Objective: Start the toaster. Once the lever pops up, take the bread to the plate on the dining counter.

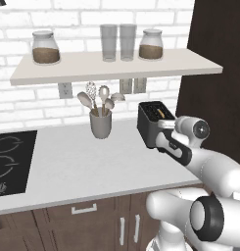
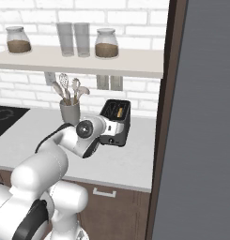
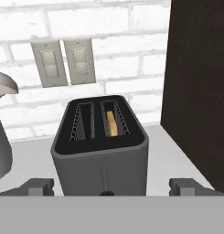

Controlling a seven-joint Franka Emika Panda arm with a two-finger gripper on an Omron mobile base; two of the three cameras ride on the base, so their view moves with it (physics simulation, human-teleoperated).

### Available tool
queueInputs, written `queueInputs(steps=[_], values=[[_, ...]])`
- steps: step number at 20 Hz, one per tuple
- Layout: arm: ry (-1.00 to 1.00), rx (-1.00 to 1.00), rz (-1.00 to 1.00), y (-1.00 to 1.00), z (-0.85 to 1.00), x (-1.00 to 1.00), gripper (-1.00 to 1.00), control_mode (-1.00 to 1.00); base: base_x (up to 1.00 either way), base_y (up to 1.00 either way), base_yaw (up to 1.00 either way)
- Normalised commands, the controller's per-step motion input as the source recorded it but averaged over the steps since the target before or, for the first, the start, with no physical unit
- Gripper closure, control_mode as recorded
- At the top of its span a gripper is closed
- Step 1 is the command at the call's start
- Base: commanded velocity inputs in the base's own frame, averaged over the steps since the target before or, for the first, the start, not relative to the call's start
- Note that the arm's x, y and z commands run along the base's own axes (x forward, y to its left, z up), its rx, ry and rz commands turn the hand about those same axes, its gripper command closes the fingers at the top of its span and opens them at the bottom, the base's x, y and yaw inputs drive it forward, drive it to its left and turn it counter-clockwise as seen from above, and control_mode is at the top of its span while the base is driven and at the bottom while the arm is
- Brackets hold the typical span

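The dark grey two-slot toaster (image 3: 102, 153) stands on the white worktop against the brick wall, beside a tall dark panel. A pale tan slice of bread (image 3: 112, 124) sits deep in its right slot, only the top edge showing. A vertical slit runs down the toaster's front to a small dark knob (image 3: 106, 194). My gripper (image 3: 112, 187) is open, level with the lower front of the toaster, with fingertips (image 3: 40, 186) wide apart and nothing between them. In the base views my hand covers part of the toaster (image 1: 152, 115) (image 2: 117, 115). The plate and the dining counter are out of view.
A grey utensil cup (image 1: 100, 125) (image 2: 69, 112) with spoons and a whisk stands left of the toaster. A shelf (image 1: 116, 68) above carries jars and glasses. A black hob (image 1: 9, 162) lies far left. The dark panel (image 3: 200, 91) rises close on the right.
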Motion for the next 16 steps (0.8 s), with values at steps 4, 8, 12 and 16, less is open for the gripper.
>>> queueInputs(steps=[4,8,12,16], values=[[0.0,0.0,0.0,0.0,0.0,-0.09,-1.0,-1.0,0.0,0.0,0.0],[0.01,0.0,0.0,0.0,-0.14,-0.12,-1.0,-1.0,0.0,0.0,0.0],[0.04,0.0,0.0,0.0,-0.21,-0.08,-1.0,-1.0,0.0,0.0,0.0],[0.01,0.0,0.0,0.0,-0.03,-0.02,-1.0,-1.0,0.0,0.0,0.0]])
